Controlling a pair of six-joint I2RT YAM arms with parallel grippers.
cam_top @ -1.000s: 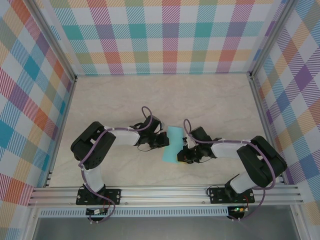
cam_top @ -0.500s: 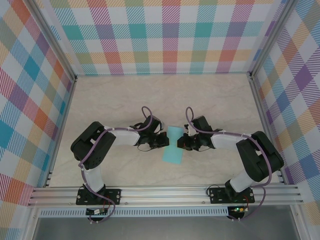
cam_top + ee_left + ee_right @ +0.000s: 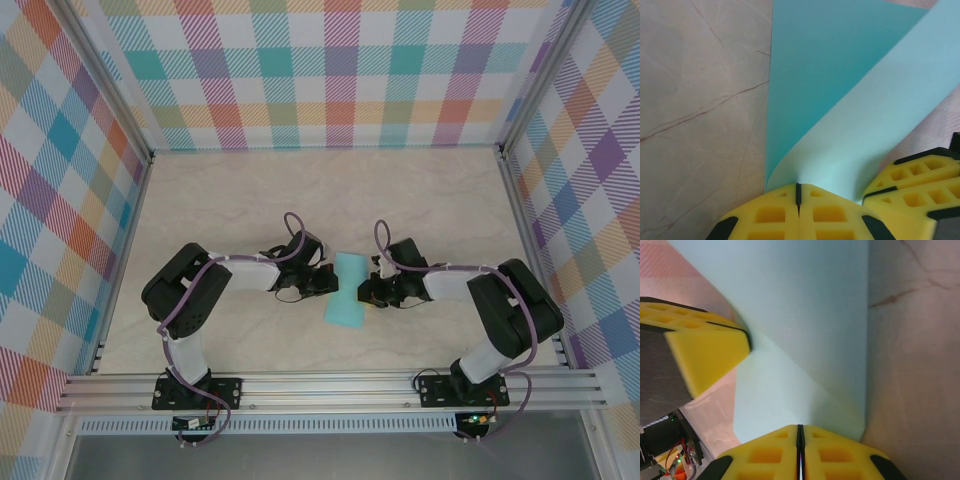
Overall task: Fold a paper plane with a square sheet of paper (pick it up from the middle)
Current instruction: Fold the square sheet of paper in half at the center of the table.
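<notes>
Paper plane [image 3: 348,290] lies folded in the middle of the table [image 3: 440,200], left gripper [image 3: 325,282] pinched tight on its 9 o'clock edge, right gripper [image 3: 369,292] at its 3 o'clock edge, jaws slightly open

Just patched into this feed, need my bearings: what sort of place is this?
Probably a lab robot test cell: a marble-look tabletop boxed in by bright plaid walls, with an aluminium rail along the near edge.

The paper plane [image 3: 840,90] runs past the top edge, and the left tool [image 3: 735,345] looks blurred.
</notes>
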